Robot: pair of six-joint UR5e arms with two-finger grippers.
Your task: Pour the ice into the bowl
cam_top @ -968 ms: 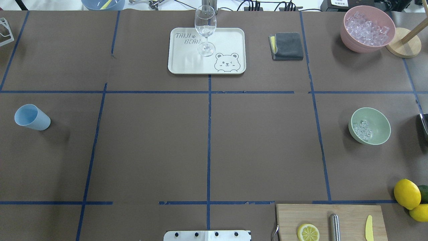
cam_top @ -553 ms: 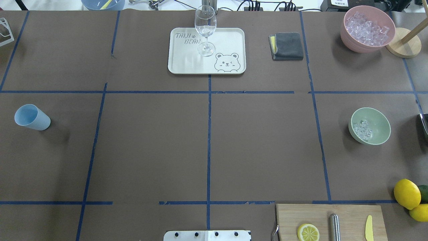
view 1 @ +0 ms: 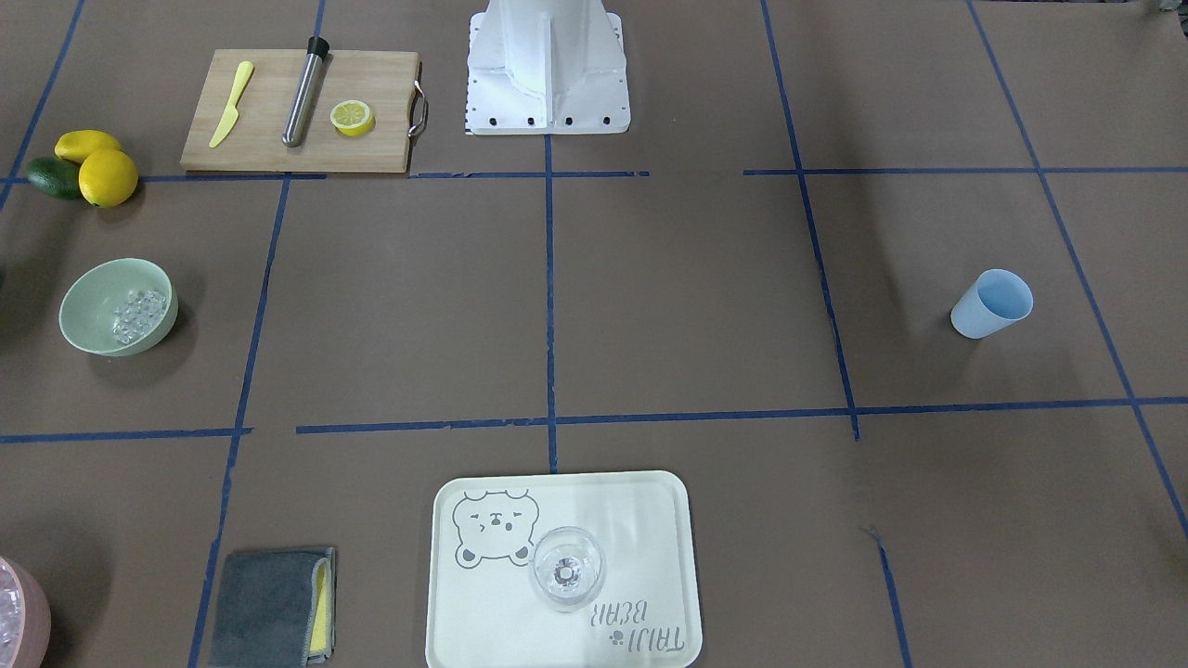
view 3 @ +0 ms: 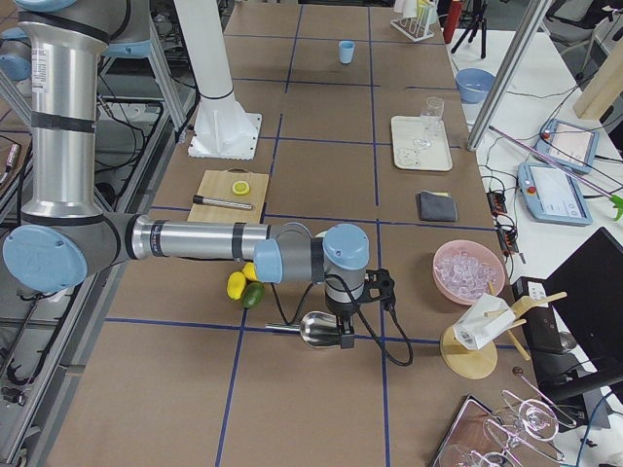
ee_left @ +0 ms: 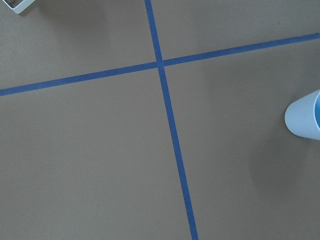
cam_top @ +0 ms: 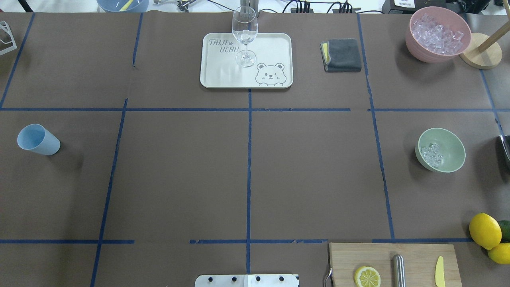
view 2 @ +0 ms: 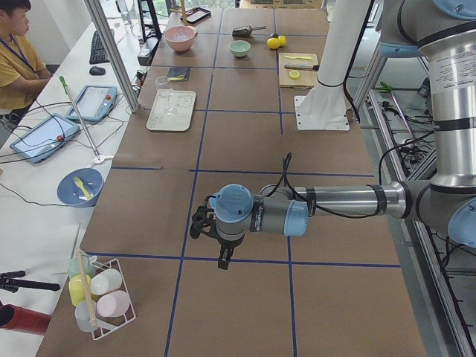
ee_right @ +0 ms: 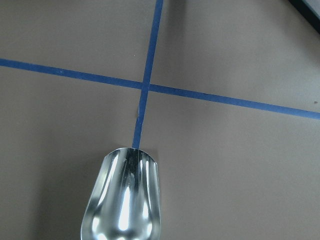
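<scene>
the bowl (cam_top: pixel 452 149) stands upright, mouth up, at the table's 3 o'clock in the overhead view; it is round, with no long axis. the ice (cam_top: pixel 432 154) lies heaped inside, toward its 8 o'clock wall. the scoop (ee_right: pixel 125 200), just beside the right gripper (view 3: pixel 348 331), runs 6 to 12 in the right wrist view, its open mouth at 12. neighbours stand well apart: the pink tub (cam_top: pixel 414 44) at the bowl's 12, the lemons (cam_top: pixel 485 230) at 5, and brown tabletop spreading off at 9. the left gripper (view 2: pixel 222 253) hangs near the blue cup (cam_top: pixel 38 139). i cannot tell whether either gripper's fingers are apart or together.
</scene>
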